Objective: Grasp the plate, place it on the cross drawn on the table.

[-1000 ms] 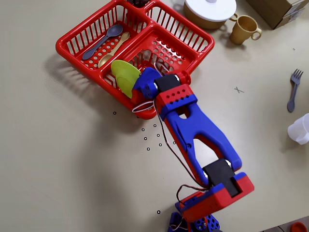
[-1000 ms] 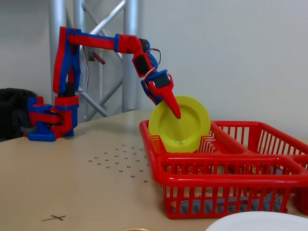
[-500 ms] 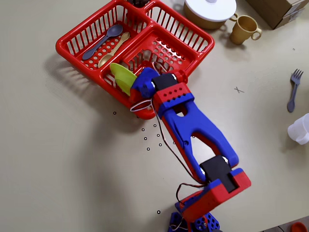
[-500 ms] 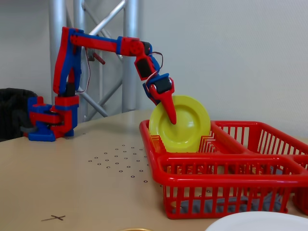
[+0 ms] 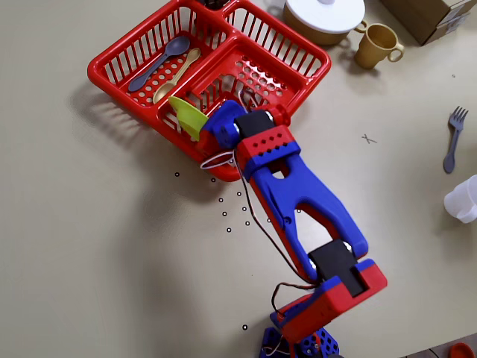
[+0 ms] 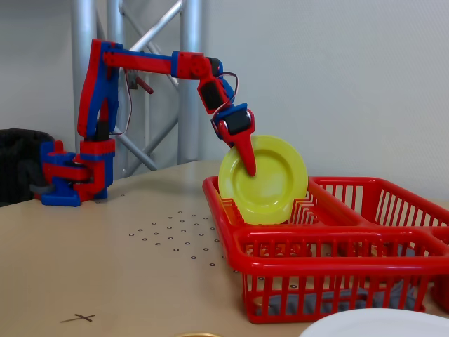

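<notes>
The lime-green plate stands upright on its edge in the red basket, its face towards the fixed view. In the overhead view the plate shows edge-on in the basket's near compartment. My gripper reaches down from above and is shut on the plate's left rim, with one red finger across its face. In the overhead view my gripper sits at the basket's front wall. The cross is a small grey x on the bare table to the right of the basket; it also shows in the fixed view.
The basket holds two spoons in its left compartment. A white-lidded pot, a tan mug, a grey fork and a white cup lie around the cross. Small black dots mark the table.
</notes>
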You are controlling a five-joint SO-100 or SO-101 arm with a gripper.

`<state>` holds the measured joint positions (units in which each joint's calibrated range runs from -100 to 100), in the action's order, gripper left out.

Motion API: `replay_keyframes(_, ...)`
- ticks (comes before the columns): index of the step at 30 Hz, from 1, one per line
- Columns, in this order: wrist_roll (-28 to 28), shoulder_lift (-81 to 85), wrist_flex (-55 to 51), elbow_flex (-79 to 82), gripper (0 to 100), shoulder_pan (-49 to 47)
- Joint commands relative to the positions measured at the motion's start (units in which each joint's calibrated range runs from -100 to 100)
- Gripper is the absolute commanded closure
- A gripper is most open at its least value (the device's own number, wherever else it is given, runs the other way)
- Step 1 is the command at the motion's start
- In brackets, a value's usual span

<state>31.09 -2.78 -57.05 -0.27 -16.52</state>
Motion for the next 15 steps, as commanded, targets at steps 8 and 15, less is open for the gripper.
replay_keyframes(8, 2.3, 0.41, -10.19, -17.23, 100, -2.5)
replay_keyframes(15, 2.39, -0.35, -14.94, -26.66, 100, -3.58)
